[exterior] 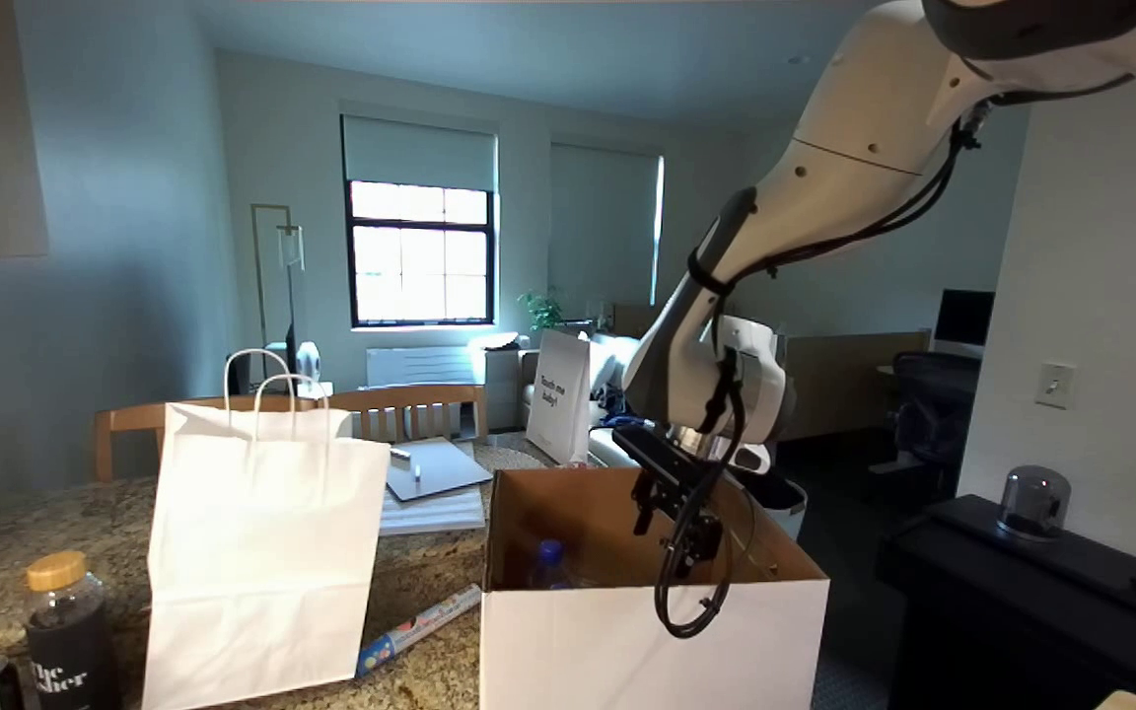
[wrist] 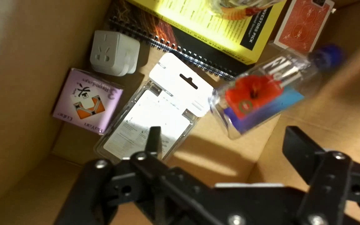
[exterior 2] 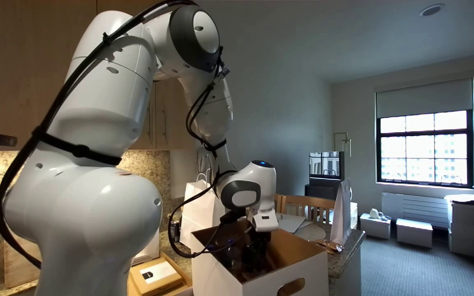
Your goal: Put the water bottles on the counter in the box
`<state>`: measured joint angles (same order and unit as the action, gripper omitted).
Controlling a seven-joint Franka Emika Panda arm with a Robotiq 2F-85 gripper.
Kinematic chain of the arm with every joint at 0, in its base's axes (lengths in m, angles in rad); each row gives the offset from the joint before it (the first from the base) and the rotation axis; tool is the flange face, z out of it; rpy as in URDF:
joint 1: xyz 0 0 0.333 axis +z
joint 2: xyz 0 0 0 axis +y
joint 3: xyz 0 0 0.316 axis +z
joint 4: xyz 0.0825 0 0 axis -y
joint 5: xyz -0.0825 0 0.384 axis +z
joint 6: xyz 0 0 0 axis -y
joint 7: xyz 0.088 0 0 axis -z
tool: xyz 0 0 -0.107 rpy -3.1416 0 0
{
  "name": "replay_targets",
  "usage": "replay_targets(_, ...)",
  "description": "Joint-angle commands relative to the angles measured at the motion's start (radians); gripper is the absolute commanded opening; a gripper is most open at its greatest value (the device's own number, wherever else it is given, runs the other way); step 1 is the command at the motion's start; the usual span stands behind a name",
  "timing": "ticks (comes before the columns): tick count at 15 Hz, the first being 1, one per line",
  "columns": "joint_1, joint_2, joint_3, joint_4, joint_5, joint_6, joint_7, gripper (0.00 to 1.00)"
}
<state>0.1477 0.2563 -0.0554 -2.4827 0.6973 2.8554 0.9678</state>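
Jaws spread wide in the wrist view, the tool [wrist: 223,137] hung down inside the pale-fronted cardboard box [exterior: 647,651], as both exterior views showed.

Reckoned from the box in an exterior view, a white paper bag [exterior: 267,552] with looped handles stood at nine o'clock on the granite bench [exterior: 430,567]. A slim patterned pack [exterior: 425,626] lay at nine too, nearer in, one end just beside the box, and a closed silver laptop [exterior: 450,475] lay at ten. Toward nine within the box a blue-capped bottle [exterior: 550,564] showed its top.

Reckoned from the middle of the wrist view, a purple puzzle-cube carton [wrist: 87,101] sat at nine o'clock and a pale plug adapter [wrist: 112,53] between ten and eleven. A blister pack [wrist: 147,115] slanted through the middle, one end toward seven, the other toward one. A spiral-bound notebook [wrist: 180,39] ran from eleven to two, partly under a yellow book [wrist: 205,22]. Between two and three, in the box, a Fiji water bottle [wrist: 256,97] slanted, its blurred cap aimed at two, near the tool but apart from it; I could not tell whether it was that same bottle or touched the box's floor. Red-backed playing cards [wrist: 304,26] lay farther out at two.
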Motion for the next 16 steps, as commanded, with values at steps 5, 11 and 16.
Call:
replay_targets(5,-0.013,-0.062,0.028,-0.026,-0.023,-0.005,0.036,1.00)
replay_targets(11,-0.022,-0.318,0.049,-0.144,-0.060,-0.126,0.030,1.00)
replay_targets(16,-0.037,-0.557,0.119,-0.132,-0.330,-0.421,0.176,1.00)
